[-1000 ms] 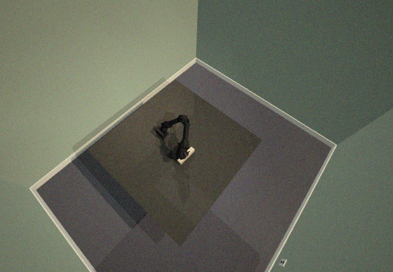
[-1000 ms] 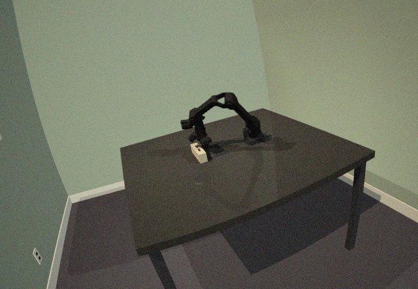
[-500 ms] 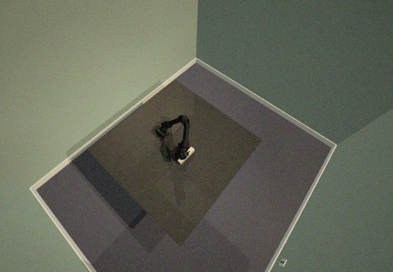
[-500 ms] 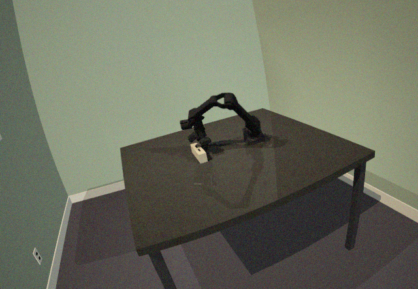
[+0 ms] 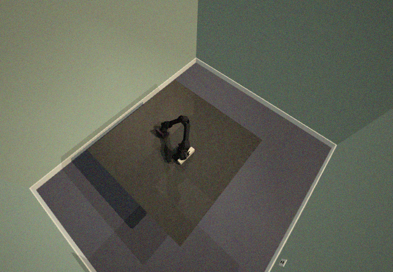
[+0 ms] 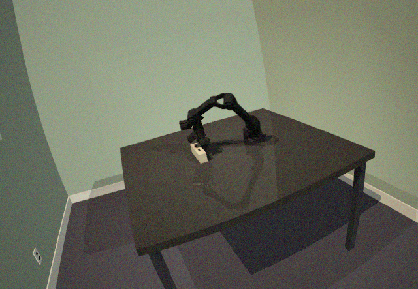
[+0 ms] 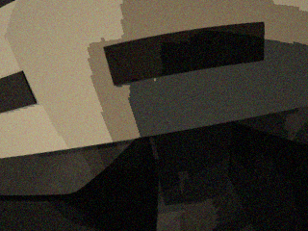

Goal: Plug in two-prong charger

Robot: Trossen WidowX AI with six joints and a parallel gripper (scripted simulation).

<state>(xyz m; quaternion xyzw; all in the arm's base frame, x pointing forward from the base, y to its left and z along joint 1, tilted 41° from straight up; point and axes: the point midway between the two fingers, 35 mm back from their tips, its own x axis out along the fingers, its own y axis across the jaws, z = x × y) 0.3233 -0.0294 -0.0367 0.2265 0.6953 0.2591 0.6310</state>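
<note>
The cream, oblong power strip (image 5: 191,150) (image 6: 203,158) (image 7: 58,58) has dark recesses; above it, the end effector (image 5: 185,155) (image 6: 198,143) (image 7: 183,130) grips the dark charger (image 7: 192,168).

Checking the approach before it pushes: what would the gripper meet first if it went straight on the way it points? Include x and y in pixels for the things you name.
Most likely the top face of the white power strip (image 5: 181,161) (image 6: 202,158) (image 7: 58,72), just below the gripper (image 6: 198,143); the remaining gap is unclear.
</note>
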